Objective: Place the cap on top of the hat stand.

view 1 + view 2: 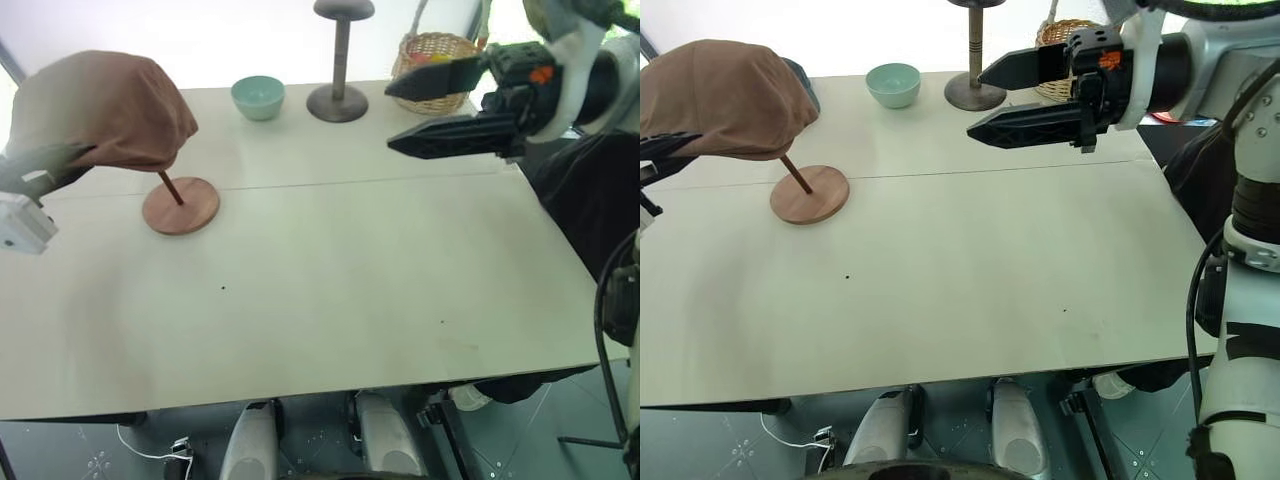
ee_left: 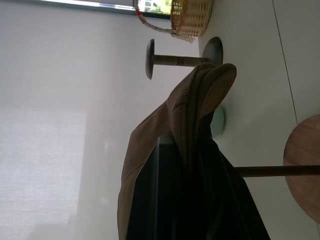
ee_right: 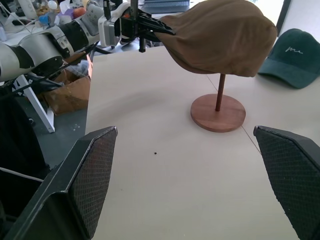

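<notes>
The left gripper [image 3: 161, 31] pinches the cap [image 1: 100, 110] on the stand [image 1: 181, 205]; pulling could tip it. The right gripper [image 1: 420, 115] is apart.

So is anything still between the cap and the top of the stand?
Nothing visible. The cap already drapes over the stand, hiding its top, so I cannot confirm it sits flat. The left pincer is at the cap's edge; the right pincer hangs open, well clear.
</notes>
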`<state>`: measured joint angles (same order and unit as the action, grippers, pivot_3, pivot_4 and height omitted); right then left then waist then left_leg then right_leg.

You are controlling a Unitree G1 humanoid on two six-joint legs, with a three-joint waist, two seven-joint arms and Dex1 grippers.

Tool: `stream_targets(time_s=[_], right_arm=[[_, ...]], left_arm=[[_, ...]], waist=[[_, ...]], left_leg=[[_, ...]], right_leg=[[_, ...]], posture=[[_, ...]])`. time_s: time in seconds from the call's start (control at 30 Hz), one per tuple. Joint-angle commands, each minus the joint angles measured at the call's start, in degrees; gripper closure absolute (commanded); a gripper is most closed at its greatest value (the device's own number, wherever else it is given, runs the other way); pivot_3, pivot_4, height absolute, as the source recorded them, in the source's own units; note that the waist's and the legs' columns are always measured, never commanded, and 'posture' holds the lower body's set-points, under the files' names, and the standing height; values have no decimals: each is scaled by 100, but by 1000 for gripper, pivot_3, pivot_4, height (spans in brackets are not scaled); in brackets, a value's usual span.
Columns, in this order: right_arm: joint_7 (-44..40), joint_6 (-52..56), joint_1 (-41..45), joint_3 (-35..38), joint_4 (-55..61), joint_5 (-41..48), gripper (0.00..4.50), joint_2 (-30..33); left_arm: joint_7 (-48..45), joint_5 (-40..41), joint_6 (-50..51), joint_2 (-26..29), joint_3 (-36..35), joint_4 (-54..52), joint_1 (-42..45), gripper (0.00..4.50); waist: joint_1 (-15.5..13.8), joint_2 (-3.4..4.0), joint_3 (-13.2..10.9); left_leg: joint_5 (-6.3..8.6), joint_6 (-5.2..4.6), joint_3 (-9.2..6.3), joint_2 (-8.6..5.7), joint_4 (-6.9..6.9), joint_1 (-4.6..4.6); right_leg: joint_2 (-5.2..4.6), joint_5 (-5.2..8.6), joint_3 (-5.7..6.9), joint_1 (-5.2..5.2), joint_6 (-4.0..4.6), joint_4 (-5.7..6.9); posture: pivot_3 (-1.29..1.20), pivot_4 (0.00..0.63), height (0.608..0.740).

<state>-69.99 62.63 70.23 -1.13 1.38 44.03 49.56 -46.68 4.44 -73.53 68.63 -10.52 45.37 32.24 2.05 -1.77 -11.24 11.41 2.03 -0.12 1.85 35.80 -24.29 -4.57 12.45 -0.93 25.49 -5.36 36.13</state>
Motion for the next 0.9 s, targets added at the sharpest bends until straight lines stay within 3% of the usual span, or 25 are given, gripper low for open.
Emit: stream_targets(time_s=[0.03,0.17,0.2,0.27,0.47,0.6,0.8,0.9], right_arm=[[-41,-116,264,76,-27,-24,0,-3],[-5,-92,258,89,-35,-16,0,-60],[8,-86,250,106,-39,-13,0,-78],[54,-62,240,142,-46,0,0,-119],[226,-37,192,237,-140,33,0,-224],[341,43,126,318,-94,123,0,-269],[512,159,24,430,29,221,0,-278],[601,217,7,478,50,261,0,-279]], left_arm=[[84,193,-101,159,-63,121,49,2874],[586,-294,307,249,-433,-88,-302,730],[790,-539,523,275,-609,-284,-523,373],[1181,-934,1124,208,-1084,-990,-1071,373],[1701,-2350,4506,-1045,-2601,-4643,-2844,373],[1690,-3122,6250,-1683,-2473,-6097,-3026,373],[1856,-3856,7797,-2227,-1925,-6819,-2769,373],[1970,-4001,8221,-2346,-1750,-6940,-2567,1271]], waist=[[11,0,0],[20,0,0],[40,0,0],[44,3,-2],[23,6,-2],[-6,4,-1],[-4,4,-1],[-4,3,0]], left_leg=[[0,0,0,0,0,1],[0,0,0,1,0,-1],[0,0,0,1,0,0],[0,-1,1,1,-3,0],[1,0,4,3,-6,-2],[1,0,2,2,-2,-5],[0,0,-2,2,3,-2],[0,0,-6,2,5,-3]], right_leg=[[0,0,0,0,-1,1],[0,-2,0,1,-3,1],[0,-2,0,1,-3,1],[0,-2,-1,3,-5,1],[-5,7,-1,5,12,2],[-2,7,1,4,12,1],[3,0,1,2,0,5],[5,0,2,1,0,5]], posture=[[0,150,740],[0,150,740],[0,150,740],[0,150,740],[0,150,740],[0,150,740],[0,150,740],[0,150,740]])
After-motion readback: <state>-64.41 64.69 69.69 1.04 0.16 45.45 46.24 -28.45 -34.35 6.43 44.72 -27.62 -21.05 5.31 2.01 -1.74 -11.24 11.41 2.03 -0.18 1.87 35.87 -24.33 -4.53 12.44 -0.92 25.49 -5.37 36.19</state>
